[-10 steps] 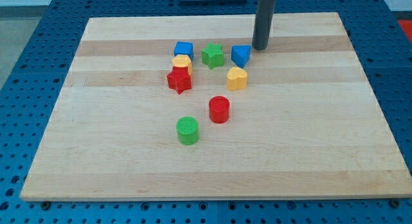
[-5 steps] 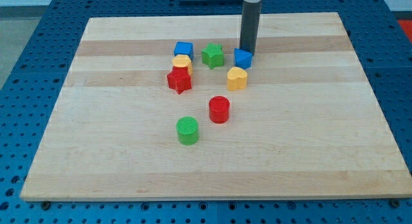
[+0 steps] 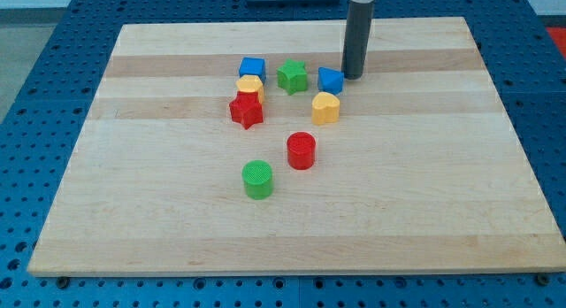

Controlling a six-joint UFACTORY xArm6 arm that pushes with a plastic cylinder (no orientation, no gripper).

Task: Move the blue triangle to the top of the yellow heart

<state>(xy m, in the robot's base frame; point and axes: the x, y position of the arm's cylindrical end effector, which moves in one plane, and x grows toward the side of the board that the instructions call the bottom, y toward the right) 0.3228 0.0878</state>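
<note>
Wooden board [image 3: 424,211], pale and banded, lies on a blue perforated table [image 3: 26,122] and fills most of the frame. Eight blocks are recorded, spread from the upper middle of the frame to just below its centre. Blue triangle [image 3: 330,80] sits just above the yellow heart [image 3: 325,107], the two close but with a thin strip of board between them. My tip [image 3: 353,76] stands at the upper right edge of the blue triangle, touching it or very nearly so; actual contact cannot be confirmed. The rod rises straight to the frame's top edge and carries nothing: it has no jaws, only the plain end resting at board level. Green star [image 3: 293,76] lies just left of the blue triangle, apart from it. Blue cube [image 3: 252,68] sits further left, with a yellow block [image 3: 250,85] of unclear shape directly below it and touching or nearly touching the red star [image 3: 247,110] beneath. Red cylinder [image 3: 302,150] stands below the yellow heart, well apart from it. Green cylinder [image 3: 258,180] stands lower and to the left of the red cylinder, nearest the frame's bottom edge.
</note>
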